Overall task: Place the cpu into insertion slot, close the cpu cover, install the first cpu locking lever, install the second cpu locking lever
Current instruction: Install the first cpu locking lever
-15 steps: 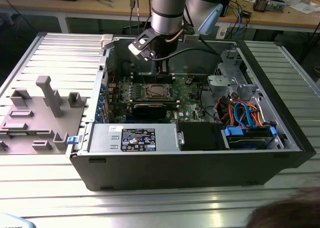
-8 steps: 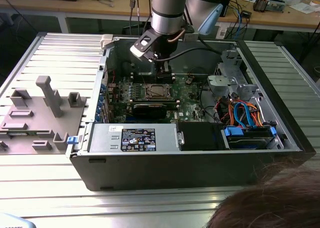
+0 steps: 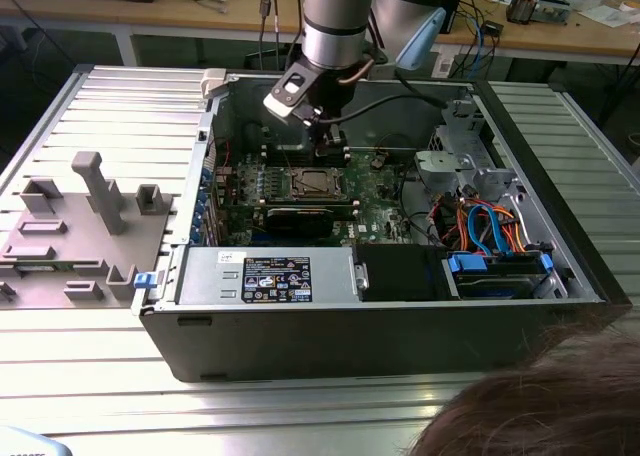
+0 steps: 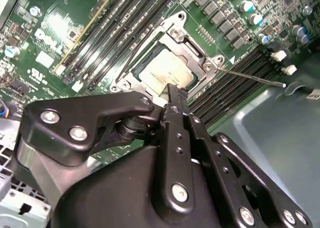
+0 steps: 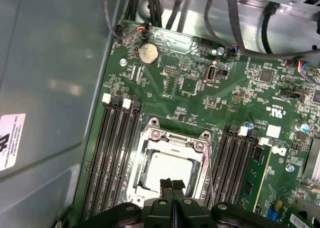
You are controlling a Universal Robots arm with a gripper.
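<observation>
The cpu (image 5: 167, 170) (image 4: 167, 70) lies flat in its socket on the green motherboard, its silvery-tan top showing through the window of the cpu cover (image 5: 172, 138) (image 4: 192, 50). The cover lies down over the chip. A thin locking lever (image 4: 252, 77) sticks out from one socket corner over the memory slots. My gripper (image 5: 172, 184) (image 4: 175, 95) is shut with nothing between its black fingers and hovers at the socket's edge. In the exterior view the gripper (image 3: 332, 141) hangs inside the open computer case, just behind the socket (image 3: 315, 183).
Black memory slots (image 5: 112, 148) flank the socket on both sides. A black card (image 3: 295, 219), the power supply (image 3: 270, 276) and a cable bundle (image 3: 480, 226) fill the case. A grey fixture (image 3: 80, 226) stands on the exterior view's left. A person's hair (image 3: 540, 406) shows at the front.
</observation>
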